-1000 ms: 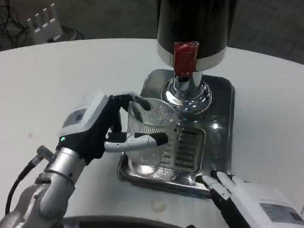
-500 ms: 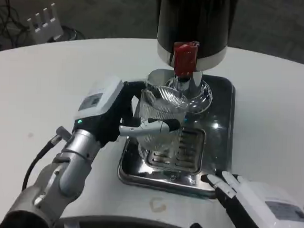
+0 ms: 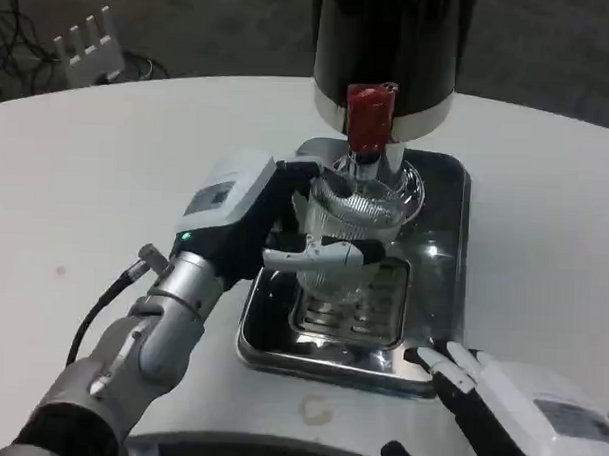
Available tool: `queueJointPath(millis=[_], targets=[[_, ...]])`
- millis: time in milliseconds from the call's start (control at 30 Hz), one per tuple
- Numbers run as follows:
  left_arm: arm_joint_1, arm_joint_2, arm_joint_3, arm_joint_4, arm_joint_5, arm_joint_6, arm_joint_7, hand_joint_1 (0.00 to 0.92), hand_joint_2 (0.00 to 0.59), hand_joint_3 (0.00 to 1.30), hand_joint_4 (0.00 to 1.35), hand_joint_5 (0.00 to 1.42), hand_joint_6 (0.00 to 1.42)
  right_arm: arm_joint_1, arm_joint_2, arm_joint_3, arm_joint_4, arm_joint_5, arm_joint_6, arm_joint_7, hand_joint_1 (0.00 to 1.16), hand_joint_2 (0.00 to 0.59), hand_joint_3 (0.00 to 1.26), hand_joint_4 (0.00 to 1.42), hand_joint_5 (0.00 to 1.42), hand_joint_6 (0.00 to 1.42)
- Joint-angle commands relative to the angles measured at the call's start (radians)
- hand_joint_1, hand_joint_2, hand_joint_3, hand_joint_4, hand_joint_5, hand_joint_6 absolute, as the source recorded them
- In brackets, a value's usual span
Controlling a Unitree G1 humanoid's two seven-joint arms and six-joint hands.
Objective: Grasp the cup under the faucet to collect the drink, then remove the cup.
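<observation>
One ribbed glass cup (image 3: 352, 222) sits in the left hand (image 3: 253, 221), whose fingers wrap its side with a white finger (image 3: 318, 257) crossing the front. Over the past second the hand has carried the cup from the near edge of the steel drip tray (image 3: 446, 283) forward and up, so its rim is now just under the chrome faucet (image 3: 363, 162), below the red tap handle (image 3: 367, 117) of the black dispenser (image 3: 386, 41). That puts the cup about where the drink should fall, so the positioning step looks nearly done; judging by the frames, the tap has not been worked and no liquid shows in the glass. The right hand (image 3: 499, 400) hovers above the white table (image 3: 76, 180) just in front of the tray's near corner, fingers loosely spread, holding nothing, having barely shifted.
</observation>
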Motion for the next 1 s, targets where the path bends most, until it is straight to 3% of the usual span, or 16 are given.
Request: queueJointPath(millis=[33,267,800,1000], targets=[[-0.005,0.015,-0.006,0.018,-0.013,-0.017,-0.017,0.269,0.079,0.77,0.58,0.67,0.59,-0.007,0.004,-0.008,0.01,0.02,0.006,-0.013,0.39,0.438,0.1,0.0,0.0,0.0],[0.001,0.028,-0.007,0.021,-0.026,-0.017,-0.03,0.168,0.059,0.53,0.3,0.37,0.41,-0.018,0.004,-0.007,0.02,0.027,0.013,-0.012,0.39,0.438,0.11,0.0,0.0,0.0],[-0.005,0.038,-0.012,0.017,-0.032,-0.037,-0.073,0.136,0.056,0.42,0.18,0.27,0.32,-0.044,-0.003,-0.001,0.041,0.036,0.038,0.0,0.39,0.438,0.13,0.0,0.0,0.02],[-0.015,0.041,-0.011,0.014,-0.048,-0.049,-0.124,0.121,0.057,0.2,0.03,0.18,0.26,-0.048,-0.005,0.002,0.045,0.039,0.042,0.001,0.39,0.438,0.13,0.0,0.0,0.02]])
